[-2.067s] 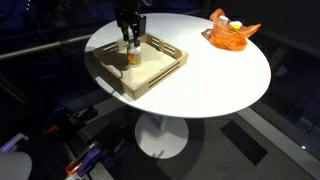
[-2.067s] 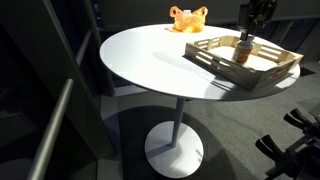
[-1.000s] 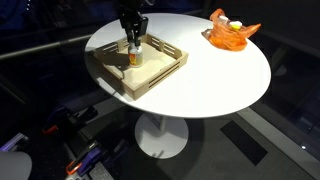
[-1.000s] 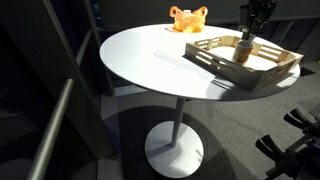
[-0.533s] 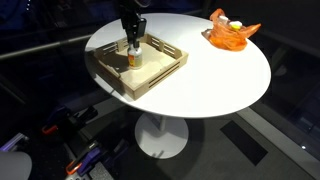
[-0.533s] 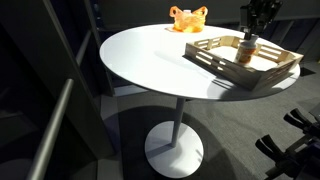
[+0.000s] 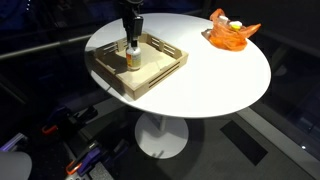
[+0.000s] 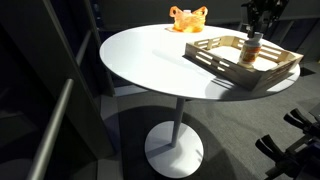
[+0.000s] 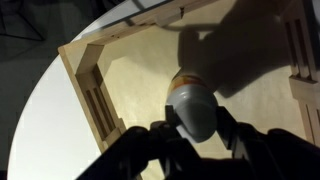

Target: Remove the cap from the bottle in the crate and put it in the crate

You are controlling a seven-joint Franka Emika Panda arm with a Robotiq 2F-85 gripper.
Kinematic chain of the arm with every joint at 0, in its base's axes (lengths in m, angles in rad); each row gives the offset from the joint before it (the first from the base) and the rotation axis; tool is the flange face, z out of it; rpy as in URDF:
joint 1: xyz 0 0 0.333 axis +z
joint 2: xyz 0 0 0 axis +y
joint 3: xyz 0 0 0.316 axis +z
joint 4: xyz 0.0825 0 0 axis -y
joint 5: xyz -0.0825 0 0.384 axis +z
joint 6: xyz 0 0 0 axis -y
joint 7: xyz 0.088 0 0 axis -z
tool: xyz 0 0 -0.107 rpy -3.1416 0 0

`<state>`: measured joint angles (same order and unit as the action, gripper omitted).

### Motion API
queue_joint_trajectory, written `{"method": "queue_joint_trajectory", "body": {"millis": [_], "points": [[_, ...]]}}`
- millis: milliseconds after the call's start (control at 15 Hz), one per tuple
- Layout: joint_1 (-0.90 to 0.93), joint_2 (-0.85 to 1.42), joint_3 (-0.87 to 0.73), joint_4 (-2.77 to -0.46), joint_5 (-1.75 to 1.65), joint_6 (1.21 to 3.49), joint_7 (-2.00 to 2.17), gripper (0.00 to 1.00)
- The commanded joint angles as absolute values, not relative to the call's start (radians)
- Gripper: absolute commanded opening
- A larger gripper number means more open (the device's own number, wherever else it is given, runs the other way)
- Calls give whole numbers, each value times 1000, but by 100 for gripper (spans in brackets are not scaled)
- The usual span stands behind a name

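A small bottle [image 7: 130, 57] with a pale grey cap [image 9: 192, 105] and an orange band at the neck is inside the wooden crate [image 7: 152, 82] on the round white table [image 7: 220, 85]. Both show in both exterior views: bottle [image 8: 253, 52], crate [image 8: 213, 57]. My gripper [image 9: 197, 112] comes down from above, and its dark fingers press on both sides of the cap. It also shows in both exterior views [image 7: 130, 36] [image 8: 254, 30]. I cannot tell whether the bottle's base touches the crate floor [image 9: 130, 80].
An orange plastic object [image 7: 231, 30] lies at the far edge of the table, also seen in an exterior view [image 8: 188, 17]. The crate's slatted walls [image 9: 85, 85] surround the bottle. The crate sits near the table's rim [image 8: 250, 88]. Dark floor and equipment lie around the table.
The gripper and the bottle under it have shifted slightly within the crate, and the arm sits a little higher than before.
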<state>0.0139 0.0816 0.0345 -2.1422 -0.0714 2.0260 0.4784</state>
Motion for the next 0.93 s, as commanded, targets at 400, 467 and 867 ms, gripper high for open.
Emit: {"method": "queue_joint_trajectory", "body": {"millis": [400, 467, 867], "points": [[37, 61, 34, -2159, -78, 2208, 257, 19], [38, 63, 34, -2158, -72, 2216, 234, 19], [43, 76, 32, -2140, -81, 2122, 230, 19]]}}
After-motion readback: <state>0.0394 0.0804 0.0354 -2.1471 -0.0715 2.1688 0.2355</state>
